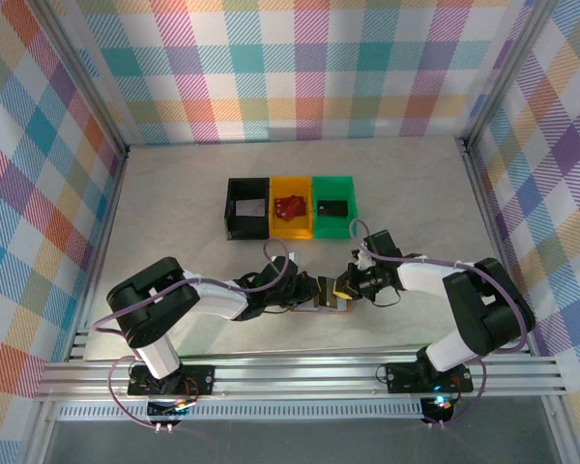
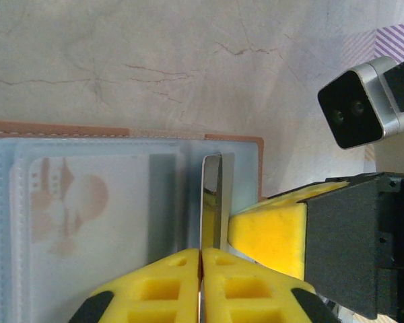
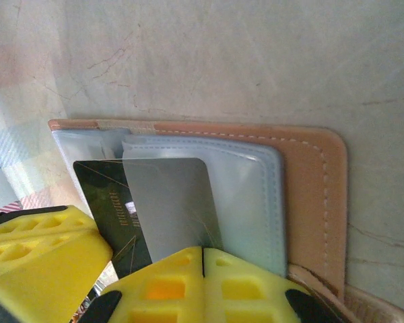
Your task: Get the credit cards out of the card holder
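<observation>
Tan card holder (image 3: pixel 316 202) lies flat just ahead of both claws. Risks: my left claw (image 2: pixel 202 259) can pinch the credit card (image 2: pixel 215 202) only by its thin edge, so it may slip, or drag the holder if the pocket binds. My right claw (image 3: pixel 203 259) is just beside it, so fingers may clash. Left is slightly open around that upright card. Right is clenched, tips at a pale card (image 3: pixel 172 208); gripped or not, can't tell.
</observation>
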`<state>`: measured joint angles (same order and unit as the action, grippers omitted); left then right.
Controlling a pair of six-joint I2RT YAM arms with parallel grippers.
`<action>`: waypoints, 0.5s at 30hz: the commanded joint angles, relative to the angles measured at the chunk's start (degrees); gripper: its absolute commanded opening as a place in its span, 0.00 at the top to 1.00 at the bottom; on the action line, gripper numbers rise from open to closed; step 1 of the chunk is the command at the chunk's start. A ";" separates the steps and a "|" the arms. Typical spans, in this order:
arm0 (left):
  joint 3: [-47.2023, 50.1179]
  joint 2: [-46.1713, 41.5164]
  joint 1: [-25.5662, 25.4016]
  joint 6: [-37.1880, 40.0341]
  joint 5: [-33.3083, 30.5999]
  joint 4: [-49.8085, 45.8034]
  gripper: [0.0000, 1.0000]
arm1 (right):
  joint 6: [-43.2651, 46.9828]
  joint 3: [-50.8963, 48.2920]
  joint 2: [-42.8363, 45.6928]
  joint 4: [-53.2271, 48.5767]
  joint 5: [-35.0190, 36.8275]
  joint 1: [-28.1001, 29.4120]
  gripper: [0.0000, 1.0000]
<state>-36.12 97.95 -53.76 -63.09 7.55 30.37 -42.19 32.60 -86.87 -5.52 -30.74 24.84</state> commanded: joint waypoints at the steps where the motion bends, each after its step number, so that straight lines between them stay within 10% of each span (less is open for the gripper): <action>1: -0.97 1.07 -0.03 -0.63 1.15 2.68 0.86 | -0.43 -1.13 -1.37 1.65 -0.19 0.30 1.00; 15: -1.89 1.93 -0.65 -0.81 2.19 4.41 0.77 | -0.34 -1.49 -1.51 2.03 -1.00 0.49 1.00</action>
<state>-36.58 98.98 -53.98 -63.68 8.60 31.99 -42.65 32.29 -87.22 -3.81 -31.35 24.84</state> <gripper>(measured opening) 0.231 0.039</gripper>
